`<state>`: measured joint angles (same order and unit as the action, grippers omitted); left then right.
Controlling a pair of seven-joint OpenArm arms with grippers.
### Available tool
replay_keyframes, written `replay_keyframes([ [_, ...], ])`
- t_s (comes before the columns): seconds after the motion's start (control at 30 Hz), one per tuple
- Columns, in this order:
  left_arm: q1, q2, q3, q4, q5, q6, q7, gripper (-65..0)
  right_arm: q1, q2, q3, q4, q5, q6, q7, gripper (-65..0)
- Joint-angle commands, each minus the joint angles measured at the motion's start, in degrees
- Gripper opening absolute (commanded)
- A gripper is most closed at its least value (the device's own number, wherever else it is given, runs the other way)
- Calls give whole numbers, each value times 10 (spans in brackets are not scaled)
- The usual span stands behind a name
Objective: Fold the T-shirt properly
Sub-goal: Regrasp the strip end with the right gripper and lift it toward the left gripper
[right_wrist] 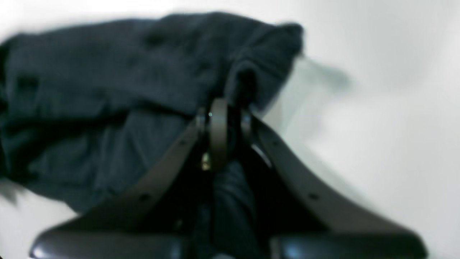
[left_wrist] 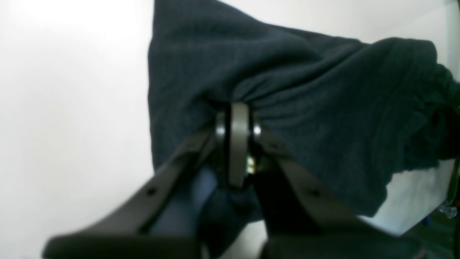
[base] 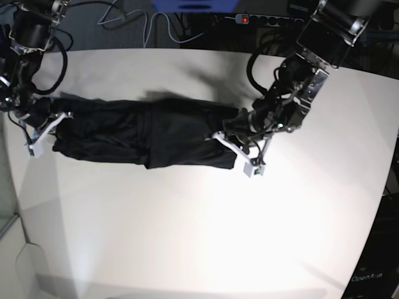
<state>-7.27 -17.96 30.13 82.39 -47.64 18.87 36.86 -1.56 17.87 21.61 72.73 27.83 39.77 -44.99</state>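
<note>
The black T-shirt [base: 149, 134] lies bunched into a long band across the white table [base: 187, 237], stretched between both grippers. My left gripper [base: 232, 138], on the right in the base view, is shut on the shirt's right end. In the left wrist view the left gripper [left_wrist: 237, 111] pinches gathered fabric of the shirt [left_wrist: 316, 82]. My right gripper [base: 51, 121], on the left in the base view, is shut on the shirt's left end. In the right wrist view the right gripper [right_wrist: 224, 104] pinches a fold of the blurred shirt [right_wrist: 107, 90].
A power strip with a red light [base: 244, 18] and cables lie behind the table's far edge. The table's left edge runs close to my right arm. Bare white tabletop fills the front half of the base view.
</note>
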Motion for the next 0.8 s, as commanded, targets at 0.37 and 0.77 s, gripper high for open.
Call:
replay_keyframes([
  [0.37,5,-8,-1,-8,15,25,23,-639,36,8,-28,209,8,2,-102,-649],
  [0.77,5,-3,-1,-8,15,25,23,-639,44,-97,-49,289,8,2,-183,-646],
])
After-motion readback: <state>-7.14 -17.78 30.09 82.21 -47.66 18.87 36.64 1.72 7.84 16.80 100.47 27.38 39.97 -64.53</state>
